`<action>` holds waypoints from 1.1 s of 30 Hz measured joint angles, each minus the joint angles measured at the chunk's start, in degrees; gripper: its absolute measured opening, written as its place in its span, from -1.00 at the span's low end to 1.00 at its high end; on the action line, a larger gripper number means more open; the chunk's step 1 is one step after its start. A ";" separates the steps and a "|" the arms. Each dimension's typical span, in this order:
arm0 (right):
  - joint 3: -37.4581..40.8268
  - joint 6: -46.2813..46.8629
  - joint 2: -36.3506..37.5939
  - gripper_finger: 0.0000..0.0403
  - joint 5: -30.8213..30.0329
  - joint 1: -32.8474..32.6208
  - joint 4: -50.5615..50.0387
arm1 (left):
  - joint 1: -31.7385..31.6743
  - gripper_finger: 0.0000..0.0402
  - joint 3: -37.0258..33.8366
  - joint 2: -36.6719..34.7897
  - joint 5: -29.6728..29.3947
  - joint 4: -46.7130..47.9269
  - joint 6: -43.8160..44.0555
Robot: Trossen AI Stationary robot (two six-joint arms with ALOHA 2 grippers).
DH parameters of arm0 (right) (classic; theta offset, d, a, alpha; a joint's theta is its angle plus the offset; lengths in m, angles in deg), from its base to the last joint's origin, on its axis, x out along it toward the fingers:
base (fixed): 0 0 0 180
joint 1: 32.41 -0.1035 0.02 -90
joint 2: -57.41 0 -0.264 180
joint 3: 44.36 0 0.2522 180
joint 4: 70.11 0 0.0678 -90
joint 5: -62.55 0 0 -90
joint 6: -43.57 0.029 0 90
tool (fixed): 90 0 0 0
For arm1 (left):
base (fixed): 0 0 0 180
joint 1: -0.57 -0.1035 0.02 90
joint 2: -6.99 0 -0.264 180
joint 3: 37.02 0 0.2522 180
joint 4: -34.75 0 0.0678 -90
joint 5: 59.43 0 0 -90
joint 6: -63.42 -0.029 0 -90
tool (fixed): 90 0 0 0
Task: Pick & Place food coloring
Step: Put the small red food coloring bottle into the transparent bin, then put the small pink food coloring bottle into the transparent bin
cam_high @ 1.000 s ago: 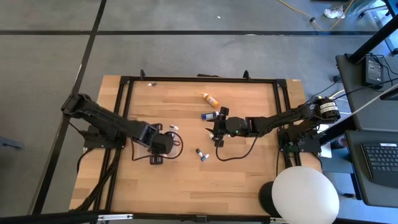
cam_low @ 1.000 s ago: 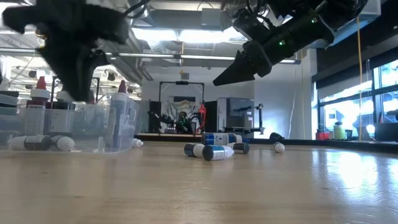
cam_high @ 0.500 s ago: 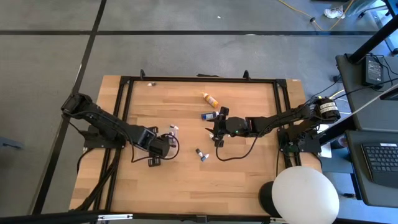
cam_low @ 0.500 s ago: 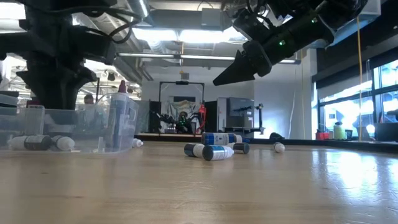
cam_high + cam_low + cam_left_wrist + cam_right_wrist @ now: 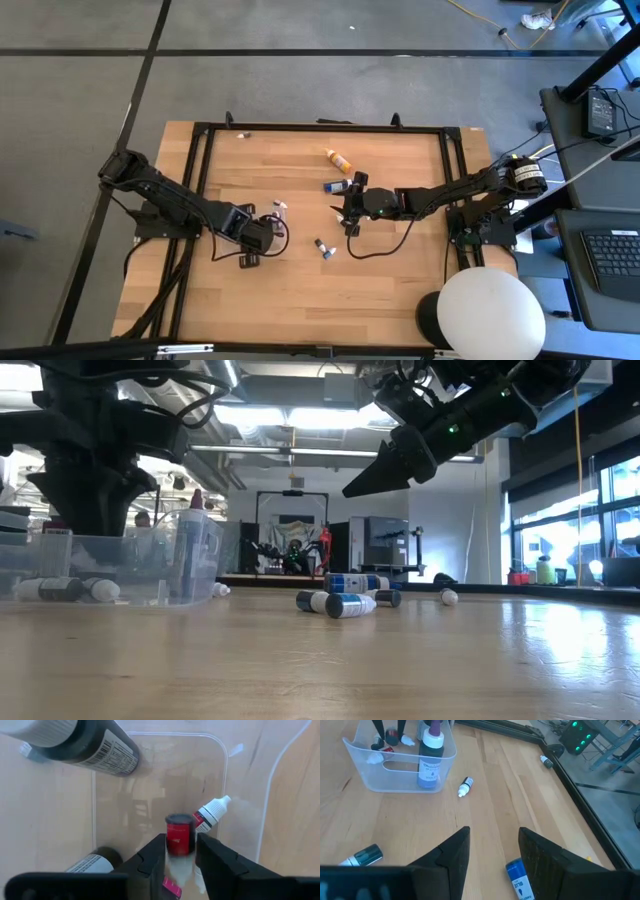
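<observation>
food coloring, a small red dark-capped bottle (image 5: 179,836), sits loosely between the left gripper (image 5: 178,851) jaws over the clear plastic tray (image 5: 220,751); it should widen fully before lifting.

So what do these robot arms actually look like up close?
Both are slim, dark, jointed arms with thin black cables looping alongside. The left arm ends in a two-fingered black end effector with flat, angular fingers. The right arm has a whitish ring at its base, small green lights, and the same kind of end effector.
</observation>
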State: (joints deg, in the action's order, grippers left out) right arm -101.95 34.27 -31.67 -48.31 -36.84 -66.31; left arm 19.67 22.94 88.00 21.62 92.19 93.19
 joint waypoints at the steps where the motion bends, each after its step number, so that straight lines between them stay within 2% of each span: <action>1: 0.00 0.00 0.00 -0.15 0.00 0.02 -0.02 | 0.01 -0.42 0.00 0.00 0.01 0.00 0.03; 7: 0.00 0.00 0.00 -0.15 0.02 0.00 0.51 | -0.03 -0.23 0.47 -0.03 1.64 0.71 -0.51; 12: 0.00 -0.07 0.00 -0.15 0.88 0.02 5.47 | 0.22 -0.18 2.83 -2.94 2.37 0.27 -2.96; 18: -0.06 -0.33 -1.38 -0.15 3.02 0.30 12.45 | 0.40 -0.20 0.79 -11.47 -2.88 -12.83 -10.21; 23: -0.04 -0.27 -7.81 -0.15 4.31 1.78 22.76 | 0.48 -0.19 -4.11 -19.98 0.76 -26.21 -19.68; 28: -1.93 -0.09 -16.89 -0.15 10.27 3.86 35.08 | 0.42 -0.19 -8.59 -26.68 -0.66 -33.86 -24.77; 33: -6.73 -3.02 -25.34 -0.15 10.47 4.69 38.37 | 0.42 -0.20 -11.64 -28.52 -2.04 -39.54 -27.89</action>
State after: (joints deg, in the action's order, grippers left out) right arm -108.68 31.25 -57.01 -37.84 -32.15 -27.94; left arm 20.08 11.29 59.48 19.58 52.65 65.30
